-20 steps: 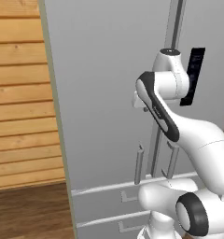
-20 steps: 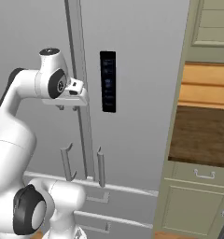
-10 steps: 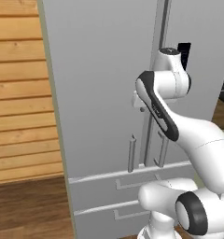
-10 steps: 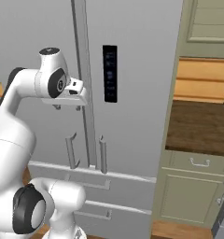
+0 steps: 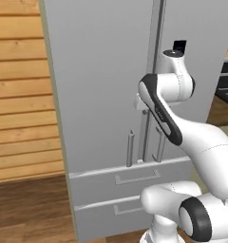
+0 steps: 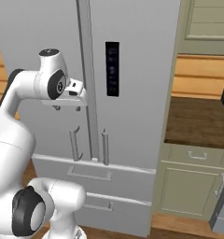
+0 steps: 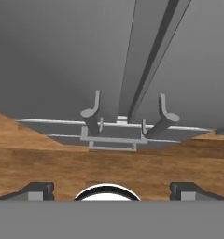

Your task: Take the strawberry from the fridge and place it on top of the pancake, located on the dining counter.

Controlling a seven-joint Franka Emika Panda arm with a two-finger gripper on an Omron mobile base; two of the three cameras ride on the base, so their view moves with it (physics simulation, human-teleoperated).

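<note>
Fridge [image 5: 101, 85]: both doors shut, drawers shut.
My gripper [image 6: 67, 108]: close before the door seam, jaws spread wide, nothing held.
Handles [image 7: 93, 116]: below me.

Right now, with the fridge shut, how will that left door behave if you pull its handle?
The fridge door is a tall rigid panel, so it will likely swing stiffly on its outer edge, not flex. The left door handle is a slim smooth bar, possibly slippery. The open gripper stands above it, holding nothing.
</note>
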